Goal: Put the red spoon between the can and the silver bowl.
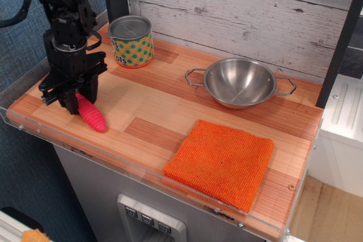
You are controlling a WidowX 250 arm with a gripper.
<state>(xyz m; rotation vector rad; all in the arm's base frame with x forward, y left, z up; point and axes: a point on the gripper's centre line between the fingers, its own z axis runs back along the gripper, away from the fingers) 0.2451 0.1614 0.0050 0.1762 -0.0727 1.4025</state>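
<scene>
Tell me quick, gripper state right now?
Gripper: fingers closed on the red spoon, gripping the upper end of its handle near the table's left edge.

A glossy wood-strip tabletop [159,103] carries a shiny steel silver bowl [240,82]. Left of the bowl stands the can [131,41], smooth metal top, printed label. Before the bowl lies a nubbly orange cloth [221,162]. The red spoon [91,114] has a ribbed matt handle.

Pinkish-red spoon handle [92,115], dotted orange-green-yellow can [131,41], orange cloth [221,161] — silver bowl [240,82].
</scene>
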